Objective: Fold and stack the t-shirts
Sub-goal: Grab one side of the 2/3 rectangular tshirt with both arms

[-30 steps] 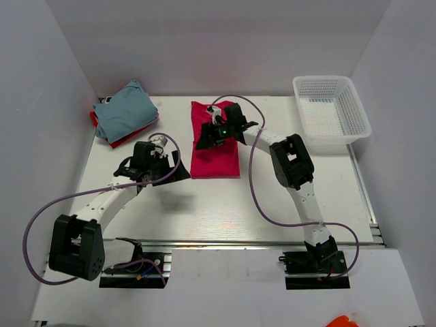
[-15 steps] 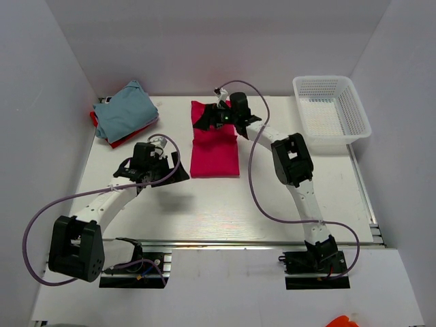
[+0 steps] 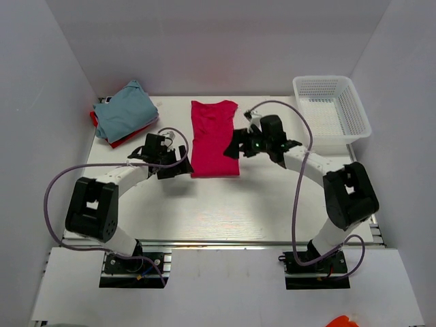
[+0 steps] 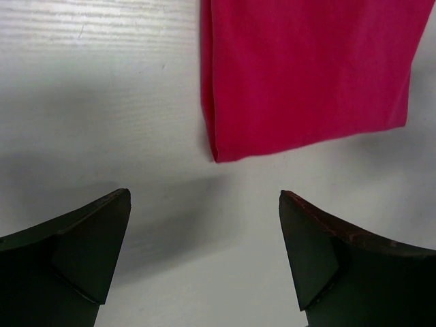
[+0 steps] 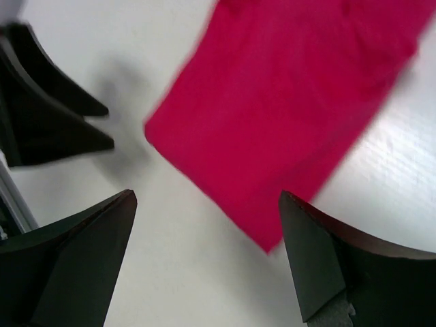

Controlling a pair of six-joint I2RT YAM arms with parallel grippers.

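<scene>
Left gripper [image 4: 204,197] and right gripper [image 5: 207,196] gape empty beside the magenta t-shirt [image 3: 214,139]; only overhead shows the blue-grey t-shirt [image 3: 124,112].

You're looking at a plain magenta-pink t-shirt [image 3: 214,139], a light blue-grey t-shirt [image 3: 125,116], a red t-shirt [image 3: 122,142], a white tabletop [image 3: 204,204], a white mesh-patterned basket [image 3: 332,112], and a black left hand [image 3: 176,163] and right hand [image 3: 235,146].

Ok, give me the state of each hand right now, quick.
Left hand: open, holding nothing.
Right hand: open, holding nothing.
</scene>
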